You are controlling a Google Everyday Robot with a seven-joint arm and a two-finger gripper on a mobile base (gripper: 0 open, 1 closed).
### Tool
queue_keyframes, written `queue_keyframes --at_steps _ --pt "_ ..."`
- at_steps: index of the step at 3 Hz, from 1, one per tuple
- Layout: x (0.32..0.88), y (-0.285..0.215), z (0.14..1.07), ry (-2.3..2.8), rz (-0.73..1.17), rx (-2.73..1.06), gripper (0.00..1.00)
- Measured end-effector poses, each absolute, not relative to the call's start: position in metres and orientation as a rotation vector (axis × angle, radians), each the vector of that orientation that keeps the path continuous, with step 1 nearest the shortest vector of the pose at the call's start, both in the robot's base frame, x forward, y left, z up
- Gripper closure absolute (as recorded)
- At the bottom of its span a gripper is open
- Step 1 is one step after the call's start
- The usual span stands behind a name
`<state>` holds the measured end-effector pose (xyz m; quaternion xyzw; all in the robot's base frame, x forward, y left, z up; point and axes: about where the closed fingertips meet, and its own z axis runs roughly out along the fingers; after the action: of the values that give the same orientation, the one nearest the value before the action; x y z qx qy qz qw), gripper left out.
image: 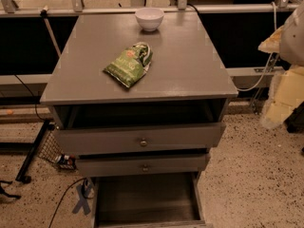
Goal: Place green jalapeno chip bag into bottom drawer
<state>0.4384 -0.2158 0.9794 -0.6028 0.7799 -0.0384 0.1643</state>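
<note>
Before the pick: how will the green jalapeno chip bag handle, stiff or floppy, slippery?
The green jalapeno chip bag looks crinkled and puffy, so probably light and floppy. Its foil may slip when pinched. It lies flat on the cabinet top, so rolling seems unlikely. The gripper is at the right edge, clear of it.

Cabinet top (190, 65) — green jalapeno chip bag (128, 64) near centre, white bowl (149, 18) (back edge); claw (282, 96) hangs off right.

The one camera looks steeply down from in front of the bench (190, 75), moderately near. The jaws sit at the view's right edge, bench to their left.
</note>
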Motion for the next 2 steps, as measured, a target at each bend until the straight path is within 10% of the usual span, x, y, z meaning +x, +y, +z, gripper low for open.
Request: queue_keyframes --at_steps 2 --pt "0.48 -0.201 0.977 2.137 -0.052 -1.695 0.0"
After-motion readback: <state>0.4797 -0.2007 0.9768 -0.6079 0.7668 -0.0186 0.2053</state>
